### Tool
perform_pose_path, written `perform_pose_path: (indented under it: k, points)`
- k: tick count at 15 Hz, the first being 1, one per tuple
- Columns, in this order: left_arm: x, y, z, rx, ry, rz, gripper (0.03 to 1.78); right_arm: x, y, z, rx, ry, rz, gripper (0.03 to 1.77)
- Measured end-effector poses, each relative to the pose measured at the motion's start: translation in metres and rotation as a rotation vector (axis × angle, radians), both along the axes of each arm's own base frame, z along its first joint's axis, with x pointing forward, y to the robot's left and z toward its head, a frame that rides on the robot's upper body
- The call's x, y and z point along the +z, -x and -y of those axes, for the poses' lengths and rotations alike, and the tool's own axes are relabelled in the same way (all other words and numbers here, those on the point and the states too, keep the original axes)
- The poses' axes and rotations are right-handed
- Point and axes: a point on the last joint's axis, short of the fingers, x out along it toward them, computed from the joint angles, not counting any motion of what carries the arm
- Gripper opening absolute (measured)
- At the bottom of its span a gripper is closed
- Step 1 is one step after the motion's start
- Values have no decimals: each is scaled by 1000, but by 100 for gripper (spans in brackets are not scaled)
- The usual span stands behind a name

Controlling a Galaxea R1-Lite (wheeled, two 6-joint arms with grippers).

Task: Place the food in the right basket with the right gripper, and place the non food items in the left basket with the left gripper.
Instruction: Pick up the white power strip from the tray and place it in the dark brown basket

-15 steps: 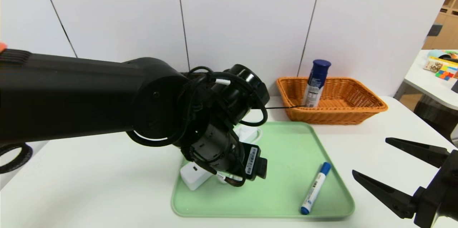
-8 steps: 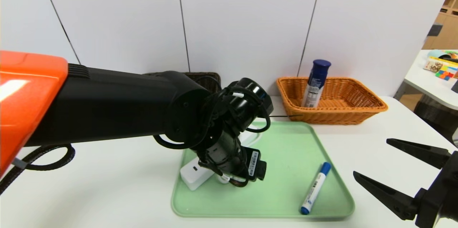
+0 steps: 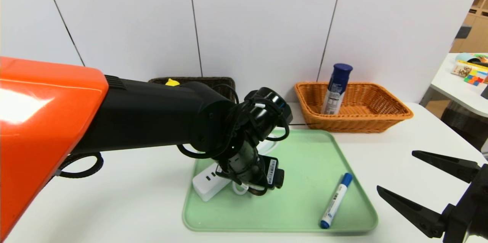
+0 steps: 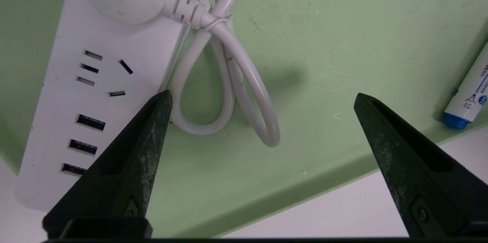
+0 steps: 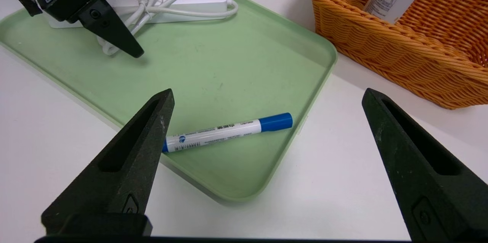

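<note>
The blue-capped food can (image 3: 337, 88) stands in the orange right basket (image 3: 366, 121) at the back right. A yellow duck toy (image 3: 172, 82) peeks out of the dark left basket (image 3: 215, 82) behind my left arm. The white power strip (image 4: 87, 102) and its looped cord (image 4: 228, 94) lie on the green tray (image 3: 305, 159). My left gripper (image 4: 263, 94) hangs open just above them, one finger by the strip's edge. The blue-capped marker (image 3: 336, 206) lies at the tray's right front. My right gripper (image 3: 395, 171) waits open at the front right, holding nothing.
The left arm's orange shell (image 3: 45, 128) and black forearm cross the left half of the white table (image 3: 114, 205) and hide most of the dark basket. A second table with colourful items (image 3: 471, 71) stands at the far right.
My left arm has lowered its open gripper further over the power strip. The duck and basket rim came into sight. The right arm has not moved.
</note>
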Motion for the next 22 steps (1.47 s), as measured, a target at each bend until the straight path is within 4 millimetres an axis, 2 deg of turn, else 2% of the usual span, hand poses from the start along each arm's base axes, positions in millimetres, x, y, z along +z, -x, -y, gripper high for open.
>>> perform_pose_path:
  k: [6, 11, 14, 22]
  points:
    - [-4, -5, 4, 26, -19, 12, 169, -1, 1, 0, 0, 0, -2, 170]
    - [26, 12, -4, 16, -15, 36, 169, 0, 0, 0, 3, -1, 1, 170]
    - [34, 15, -5, 20, -5, 51, 169, 1, 0, 0, 2, 0, 5, 170]
    - [31, 22, 8, 7, 3, 41, 169, 0, 1, 1, 1, 1, 6, 170]
